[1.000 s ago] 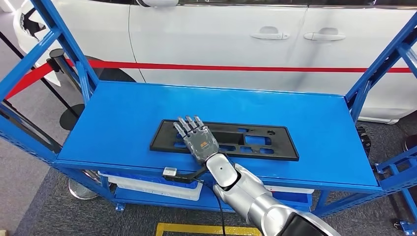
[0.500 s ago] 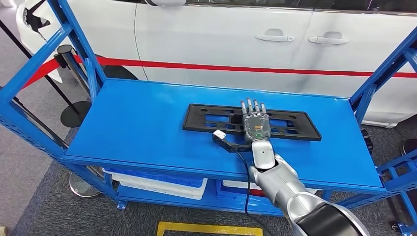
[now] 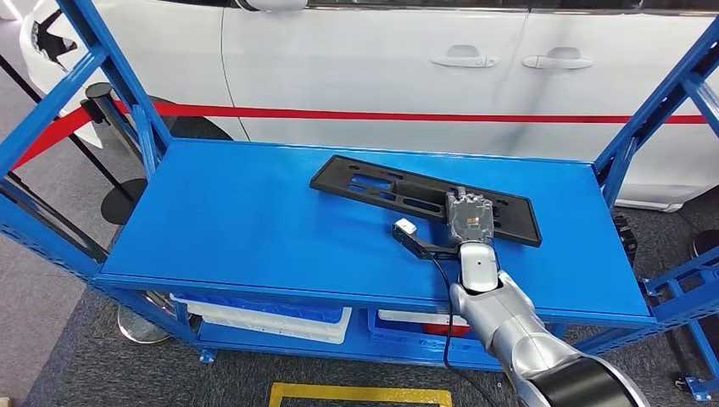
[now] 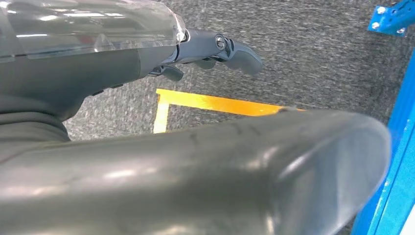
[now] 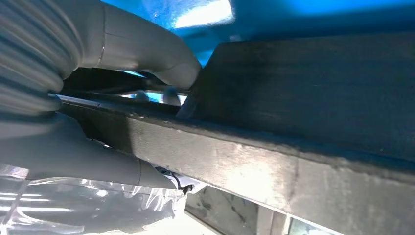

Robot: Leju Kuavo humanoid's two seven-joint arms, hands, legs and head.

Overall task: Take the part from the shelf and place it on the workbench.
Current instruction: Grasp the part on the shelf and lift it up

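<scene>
Gripping the black part [image 3: 424, 197] in the right hand [image 3: 471, 219], fingers curled over its edge on the blue shelf [image 3: 237, 220], lifting and carrying to the workbench remaining.

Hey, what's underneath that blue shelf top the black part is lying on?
Under the blue shelf top sits a lower level with a white bin and a blue bin. What the bins hold is hidden by the top. The right hand grips the black part above.

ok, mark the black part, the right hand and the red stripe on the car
black part [image 3: 373, 182]: head view, slotted left section.
right hand [image 3: 471, 219]: head view, back of the hand, lying on the part.
red stripe [image 3: 356, 114]: head view, middle of the car door.
</scene>
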